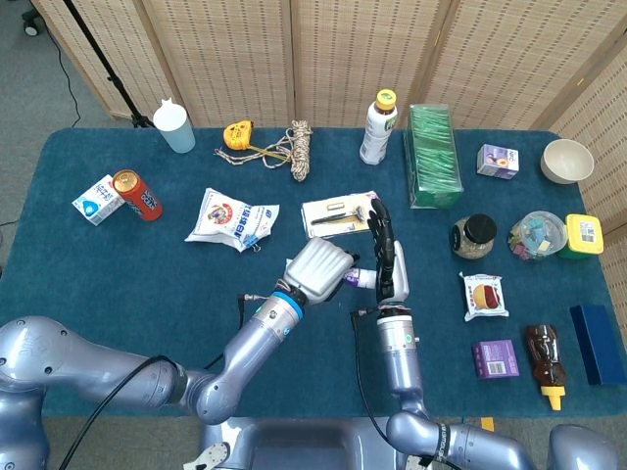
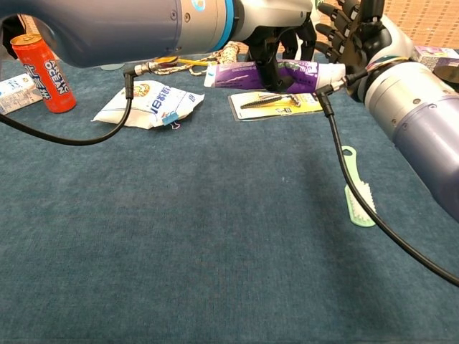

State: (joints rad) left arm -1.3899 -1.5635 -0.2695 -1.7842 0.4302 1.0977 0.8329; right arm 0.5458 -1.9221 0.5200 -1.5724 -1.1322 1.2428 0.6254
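My left hand [image 1: 318, 266] grips a purple toothpaste tube [image 2: 247, 74] and holds it level above the table. The tube's white cap end [image 2: 333, 72] points at my right hand [image 2: 351, 32]. That hand stands upright with its fingers spread and holds nothing [image 1: 387, 257]. The cap end lies right at its palm; whether they touch I cannot tell. In the head view only a short piece of the tube [image 1: 358, 278] shows between the two hands. A green brush [image 2: 358, 193] lies on the blue cloth below my right forearm.
A carded razor pack [image 1: 338, 212] lies just behind the hands, a white snack bag [image 1: 233, 217] to their left. A red can [image 1: 137, 194] and a milk carton [image 1: 96, 199] stand at far left. Bottle [image 1: 378, 127], green box [image 1: 433, 157], jar [image 1: 475, 236] and packets fill the right side.
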